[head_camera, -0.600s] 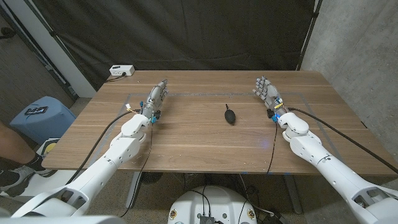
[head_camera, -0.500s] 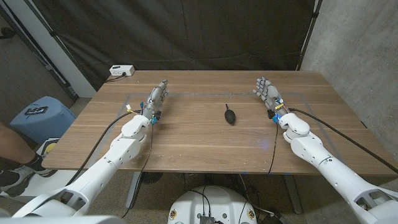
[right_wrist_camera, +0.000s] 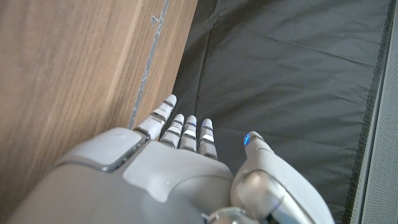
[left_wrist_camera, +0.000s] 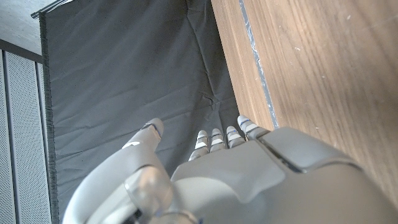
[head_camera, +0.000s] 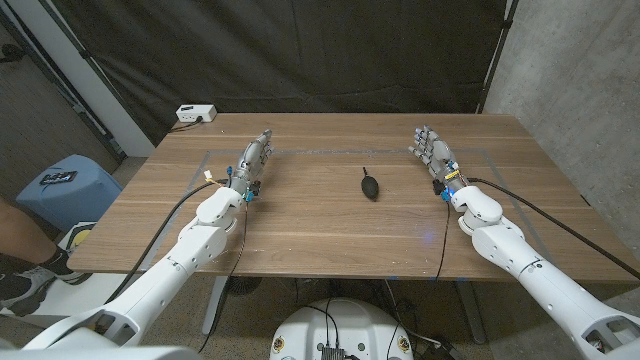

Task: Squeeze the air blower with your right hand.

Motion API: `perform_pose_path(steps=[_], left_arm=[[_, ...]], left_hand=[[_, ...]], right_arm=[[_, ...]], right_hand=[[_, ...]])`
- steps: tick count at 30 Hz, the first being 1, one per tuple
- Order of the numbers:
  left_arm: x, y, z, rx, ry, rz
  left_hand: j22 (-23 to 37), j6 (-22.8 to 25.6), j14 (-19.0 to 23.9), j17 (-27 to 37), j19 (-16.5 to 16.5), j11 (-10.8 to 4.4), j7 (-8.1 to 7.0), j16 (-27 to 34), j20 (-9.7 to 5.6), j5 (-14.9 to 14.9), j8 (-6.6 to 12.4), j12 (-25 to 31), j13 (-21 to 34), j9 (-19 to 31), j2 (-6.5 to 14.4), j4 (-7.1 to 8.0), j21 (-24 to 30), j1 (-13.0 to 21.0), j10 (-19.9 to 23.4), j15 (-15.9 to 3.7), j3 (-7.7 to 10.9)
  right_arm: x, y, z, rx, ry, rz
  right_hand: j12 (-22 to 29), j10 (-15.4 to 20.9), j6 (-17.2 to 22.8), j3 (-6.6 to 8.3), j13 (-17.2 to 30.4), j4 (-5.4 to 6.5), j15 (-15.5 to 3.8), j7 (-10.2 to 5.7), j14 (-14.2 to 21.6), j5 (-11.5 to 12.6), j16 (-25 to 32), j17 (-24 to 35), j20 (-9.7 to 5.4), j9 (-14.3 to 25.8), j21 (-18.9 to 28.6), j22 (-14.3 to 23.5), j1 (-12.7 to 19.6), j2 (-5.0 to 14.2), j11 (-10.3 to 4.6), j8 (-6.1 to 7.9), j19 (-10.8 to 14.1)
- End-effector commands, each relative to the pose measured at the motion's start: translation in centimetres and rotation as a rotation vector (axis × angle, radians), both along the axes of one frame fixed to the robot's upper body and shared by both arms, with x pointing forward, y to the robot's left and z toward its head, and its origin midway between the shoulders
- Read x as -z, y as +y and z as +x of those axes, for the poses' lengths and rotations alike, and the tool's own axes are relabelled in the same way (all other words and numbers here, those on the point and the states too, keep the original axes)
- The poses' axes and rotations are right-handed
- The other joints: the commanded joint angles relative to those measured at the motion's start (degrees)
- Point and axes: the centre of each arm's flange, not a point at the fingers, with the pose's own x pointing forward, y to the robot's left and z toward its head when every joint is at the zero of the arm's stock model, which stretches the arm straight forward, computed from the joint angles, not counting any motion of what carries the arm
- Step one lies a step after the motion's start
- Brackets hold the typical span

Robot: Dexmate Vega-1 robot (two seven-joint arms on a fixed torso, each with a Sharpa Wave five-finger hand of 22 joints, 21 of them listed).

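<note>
Dark curtain hangs behind a wooden worktop (head_camera: pixel 300 225) that fronts a grey wall on the robot's right. At the worktop's far right the right hand (head_camera: pixel 433 155) stands with its fingers (right_wrist_camera: pixel 180 127) straight and held apart, reaching away from the robot toward the far edge, and it has hold of nothing. Toward the middle from it, well apart from the hand, lies the air blower (head_camera: pixel 369 185), a small black bulb with its thin nozzle aimed at the far edge; nothing touches it. Across the worktop the left hand (head_camera: pixel 253 158) mirrors the right one near the far left, fingers extended and empty, also well clear of the blower. Faint tape lines run along the worktop near both hands. On the far left corner sits a white power strip (head_camera: pixel 195 113), and on the floor at the left there is a blue bin (head_camera: pixel 62 185), with a person's leg showing at the picture's edge. Judging by this layout, the task has barely begun: the reach is the step in hand. The next move calls for carrying the right hand inward and slightly nearer the robot, lowering it over the bulb, not the nozzle, and wrapping the fingers round it before pressing.
</note>
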Motion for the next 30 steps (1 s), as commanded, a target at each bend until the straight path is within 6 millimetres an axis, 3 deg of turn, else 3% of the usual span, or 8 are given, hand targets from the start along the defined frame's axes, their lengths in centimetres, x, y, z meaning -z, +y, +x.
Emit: perform_pose_path(steps=[1, 30], left_arm=[[0.0, -0.2, -0.4, 0.005, -0.006, 0.005], [0.2, 0.4, -0.6, 0.013, -0.019, 0.004]], left_hand=[[0.17, 0.09, -0.39, 0.31, 0.03, -0.17, 0.23, 0.30, 0.46, 0.26, 0.23, 0.19, 0.06, 0.18, 0.02, -0.24, -0.19, 0.82, -0.22, 0.01, 0.13], [0.18, 0.31, -0.35, 0.31, 0.07, -0.26, 0.02, 0.23, 0.57, 0.32, 0.23, 0.13, 0.05, 0.17, 0.01, -0.62, -0.62, 1.00, -0.22, 0.04, 0.18]], right_arm=[[0.0, 0.3, -1.1, 0.015, -0.012, -0.028], [-2.1, 2.2, -3.6, 0.131, -0.030, -0.221]], right_hand=[[0.34, 0.37, 0.32, 0.53, 0.13, -0.12, 0.01, -0.11, 0.53, 0.32, 0.34, 0.04, 0.26, 0.22, 0.29, 0.18, 0.68, -0.05, 0.12, 0.16, 0.48], [0.30, 0.24, 0.02, 1.21, 0.06, -1.70, 0.26, -0.07, 0.52, 0.28, 0.16, -0.59, 0.52, 0.16, 0.31, 0.18, 2.18, -0.60, 0.10, 0.05, 0.38]])
